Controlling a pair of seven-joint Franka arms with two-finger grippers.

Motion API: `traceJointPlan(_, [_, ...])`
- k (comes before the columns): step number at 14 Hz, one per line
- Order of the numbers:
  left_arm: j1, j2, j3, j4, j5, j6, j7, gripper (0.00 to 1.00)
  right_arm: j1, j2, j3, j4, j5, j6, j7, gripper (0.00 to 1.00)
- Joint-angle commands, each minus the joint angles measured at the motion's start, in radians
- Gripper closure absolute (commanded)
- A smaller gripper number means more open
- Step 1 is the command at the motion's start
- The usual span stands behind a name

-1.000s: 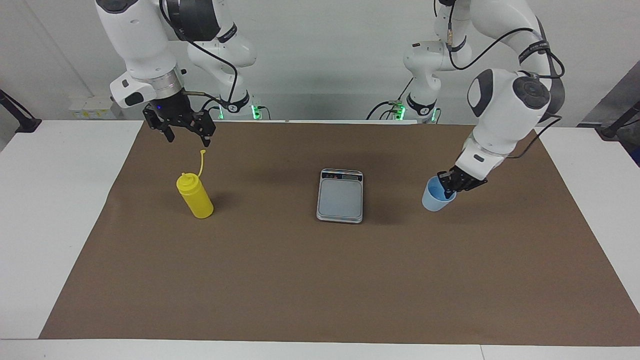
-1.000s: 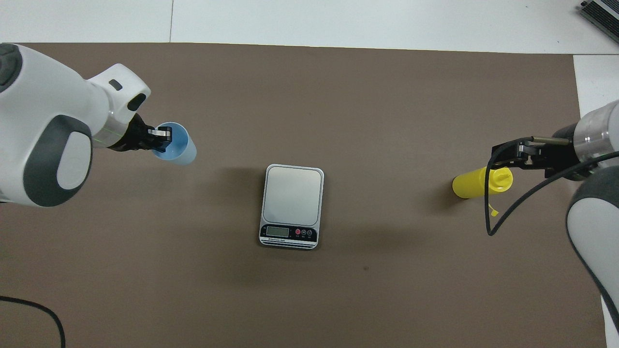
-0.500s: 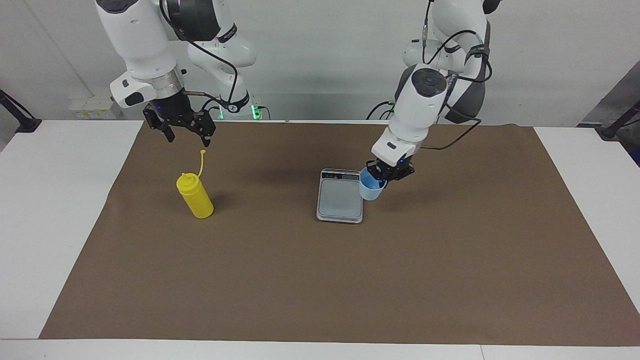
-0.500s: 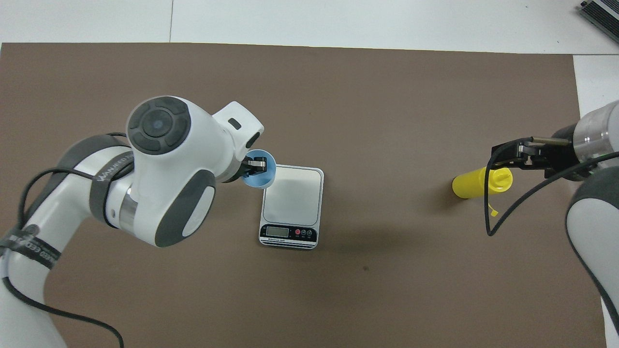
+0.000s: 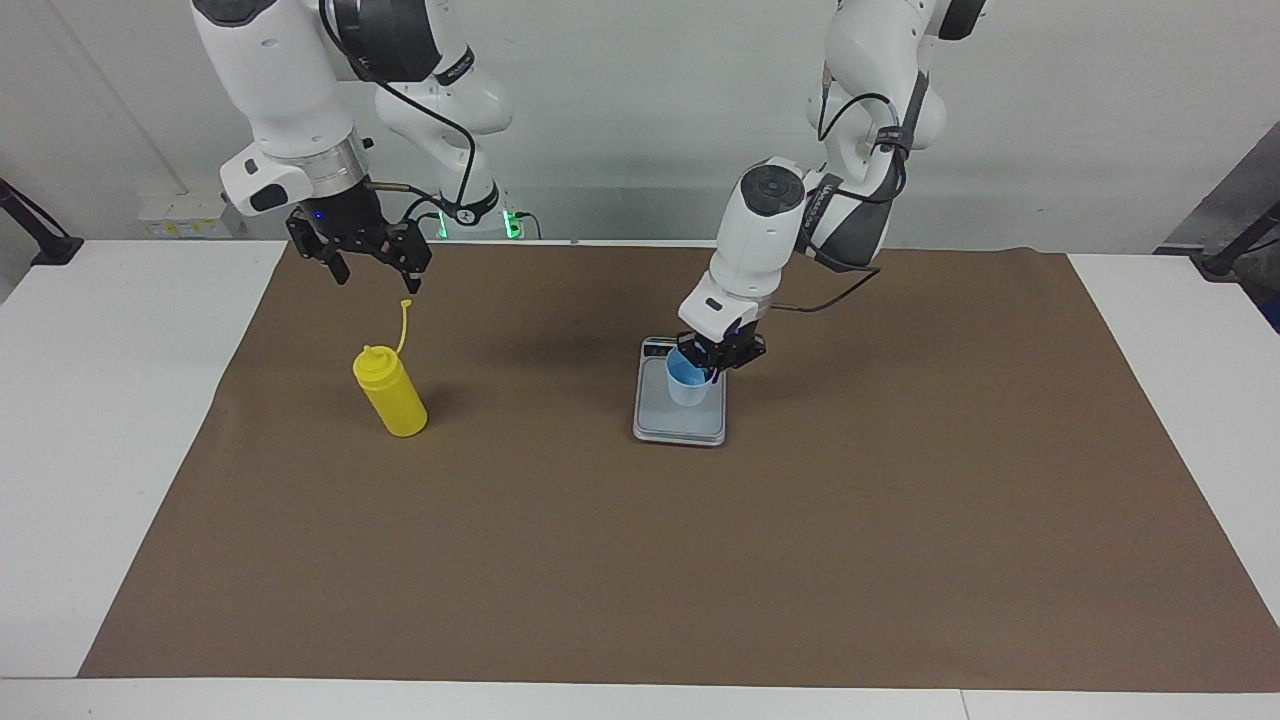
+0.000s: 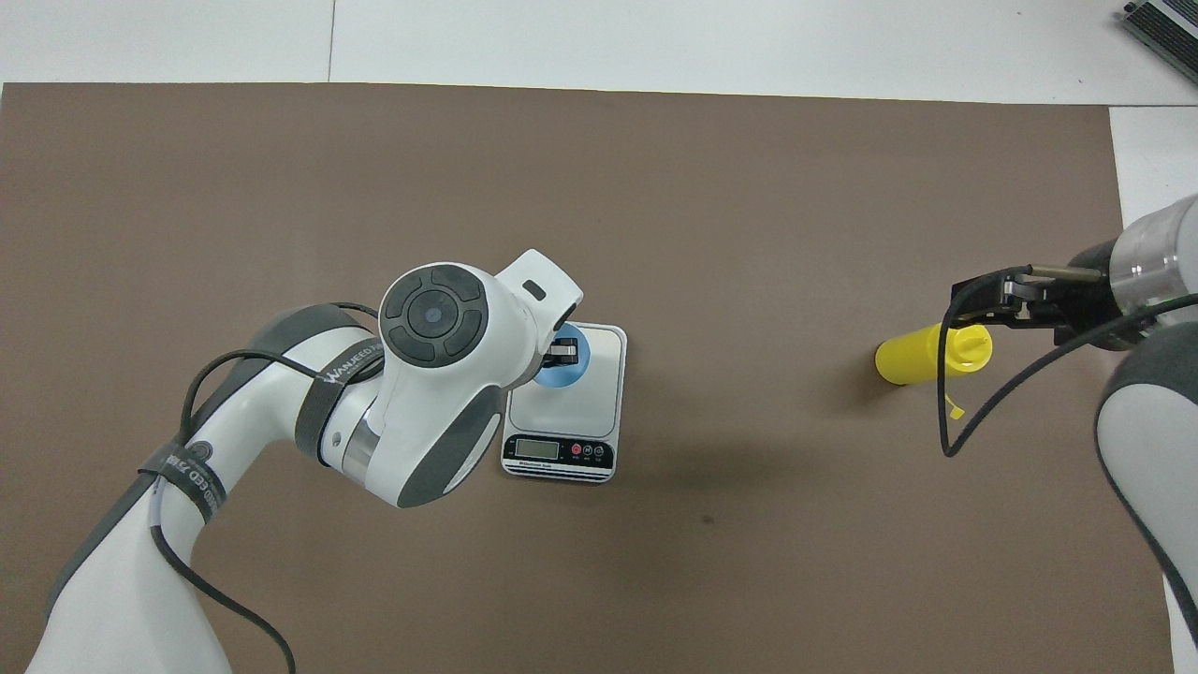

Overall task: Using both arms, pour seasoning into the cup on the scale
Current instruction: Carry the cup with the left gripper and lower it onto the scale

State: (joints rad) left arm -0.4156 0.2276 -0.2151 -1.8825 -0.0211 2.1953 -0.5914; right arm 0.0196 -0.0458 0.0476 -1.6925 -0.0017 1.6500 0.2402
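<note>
Right gripper [image 5: 372, 268], open and empty, hangs just above the upright yellow bottle [image 5: 391, 391], long axis vertical. Left gripper [image 5: 714, 365] pinches the blue cup [image 5: 687, 382] by its rim over the scale [image 5: 680, 415]; whether the cup has touched down is unclear.

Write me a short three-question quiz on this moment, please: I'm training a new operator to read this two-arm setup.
1. True or false: the yellow bottle is gripped by the right gripper.
2. What does the left gripper hold? A) the blue cup B) the bottle's cap C) nothing
3. Over which object is the cup positioned?

Key
1. False: the bottle stands alone on the brown mat, with the open right gripper above it.
2. A: it is shut on the cup's rim.
3. The scale; whether the cup rests on it cannot be told.
</note>
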Motion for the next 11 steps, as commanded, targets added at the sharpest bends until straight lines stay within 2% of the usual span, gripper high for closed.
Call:
traceJointPlan(1, [-0.038,-0.002,0.017,-0.035,0.02,0.056,-0.024,1.0,-0.012,-0.023,0.006,-0.021,0.003,-0.004,-0.015,0.0])
traceJointPlan(8, [-0.038,0.012,0.019,-0.056,0.021,0.104,-0.024,1.0,-0.012,-0.023,0.006,-0.021,0.003,-0.004,-0.015,0.0])
traceJointPlan(9, [-0.038,0.012,0.019,-0.056,0.021,0.104,-0.022,0.76,-0.012,-0.023,0.006,-0.021,0.003,-0.004,-0.015,0.0])
traceJointPlan(10, [-0.038,0.012,0.019,-0.056,0.024,0.104,-0.022,0.15,-0.012,-0.023,0.006,-0.021,0.003,-0.004,-0.015,0.0])
traceJointPlan(11, [-0.038,0.01,0.019,-0.049,0.05,0.089,-0.022,0.0,-0.012,-0.023,0.006,-0.022,0.003,-0.004,-0.015,0.0])
